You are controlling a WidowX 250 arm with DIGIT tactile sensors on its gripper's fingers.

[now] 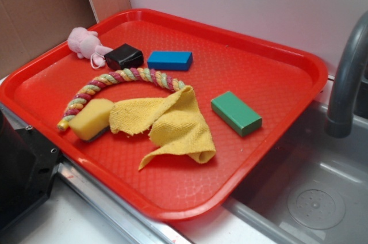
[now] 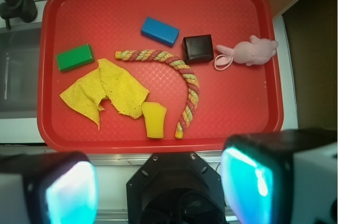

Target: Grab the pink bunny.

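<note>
We see a red tray (image 1: pixel 276 54) set on a counter beside a sink, and on it lie all the loose things. The pink bunny (image 1: pixel 85 42) sits in the tray's far left corner in the outside view, lying on its side close to the rim; from the wrist camera the bunny (image 2: pixel 251 52) shows near the tray's right edge, with a thin loop of cord trailing toward the black block (image 2: pixel 198 48). That block lies just beside the bunny, though we cannot tell whether they touch. Next along is a blue block (image 1: pixel 170 60), near the black one but apart from it. A braided rope (image 1: pixel 115 80) in pastel colours curves from below the blue block round to a yellow sponge (image 1: pixel 92 118), which lies near the rope's end. A yellow cloth (image 1: pixel 169 123) lies crumpled beside the sponge in the middle of the tray, and a green block (image 1: pixel 236 113) sits alone to the right of it. In the wrist view our gripper (image 2: pixel 163 189) hangs above the tray's near rim, its two fingers spread wide apart with nothing between them, well away from the bunny. A grey faucet (image 1: pixel 348 77) rises over the sink at the right.
</note>
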